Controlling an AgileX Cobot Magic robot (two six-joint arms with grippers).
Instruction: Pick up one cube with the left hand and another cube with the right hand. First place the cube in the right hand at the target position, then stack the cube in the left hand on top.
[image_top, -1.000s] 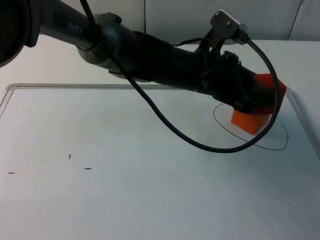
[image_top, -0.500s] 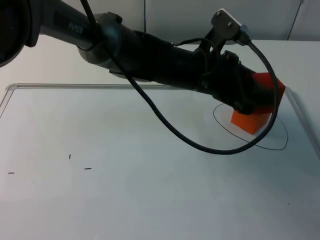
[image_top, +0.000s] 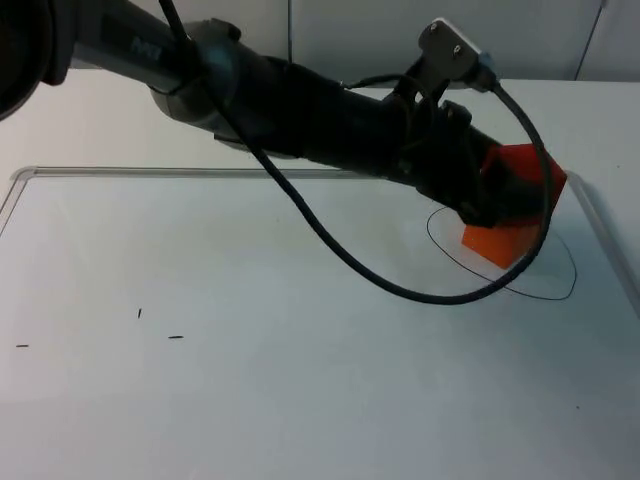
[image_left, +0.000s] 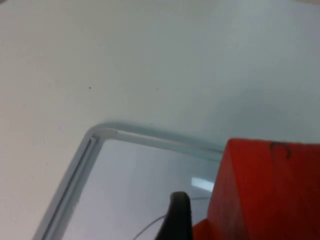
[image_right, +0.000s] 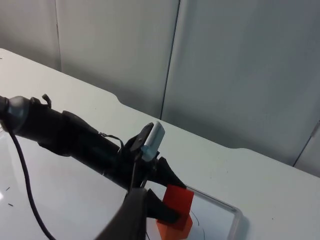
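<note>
Fingers first: in the top view your left gripper (image_top: 515, 195) reaches across the table (image_top: 250, 380), and its dark fingers sit on either side of the upper cube (image_top: 520, 172), seemingly closed on it, though the arm covers much of the contact. Directly beneath those fingers, the lower cube (image_top: 497, 242) rests inside the drawn target outline (image_top: 560, 285), and the held cube appears to touch its top, turned slightly off the lower one's edges.

From the left wrist view, 1 black fingertip (image_left: 176, 217) stands just beside the red face of the upper cube (image_left: 270, 190); you cannot tell from this angle how wide the jaws stand. Beyond the fingertip runs the raised border strip (image_left: 150, 137) of the table.

From the right wrist view, your right gripper (image_right: 131, 220) waits well back and above the table; its finger spacing cannot be told. Ahead of it, the left arm's fingers hold the upper cube (image_right: 178, 199) on the lower cube (image_right: 175, 229).

Judgement: you are at step 2, the stack. The next move calls for checking that the upper cube sits flat, then parting the fingers gently and lifting straight away so neither cube is dragged.
</note>
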